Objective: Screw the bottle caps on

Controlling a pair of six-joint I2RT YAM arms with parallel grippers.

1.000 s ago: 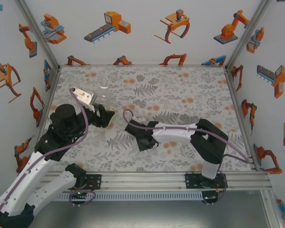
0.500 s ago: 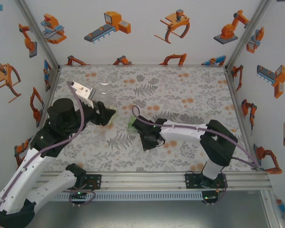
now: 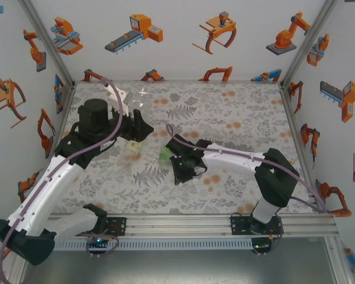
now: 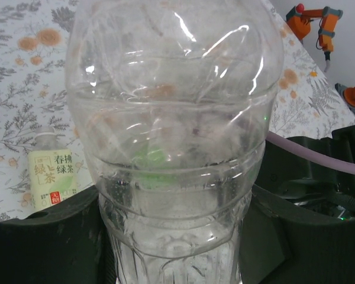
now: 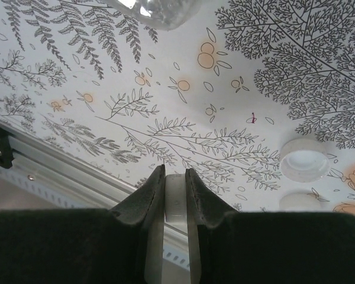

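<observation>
Left pincer (image 3: 136,126): clenched on clear bottle (image 4: 171,148). Right pincer (image 5: 175,177): pinching pale cap (image 5: 175,204) edgewise, low over tabletop (image 5: 77,77). Advised: steady bottle upright, level cap over neck before twisting.

Left arm reached forward, left gripper (image 3: 136,127) clamped round a bottle (image 4: 176,148), right arm stretched leftward, right gripper (image 5: 174,180) pinched a cap (image 5: 175,204).

Lab robot cell: aluminium frame (image 3: 183,220), white walls (image 3: 177,59) with robot-arm cartoons (image 3: 136,32), floral-print tabletop (image 3: 242,118).
</observation>
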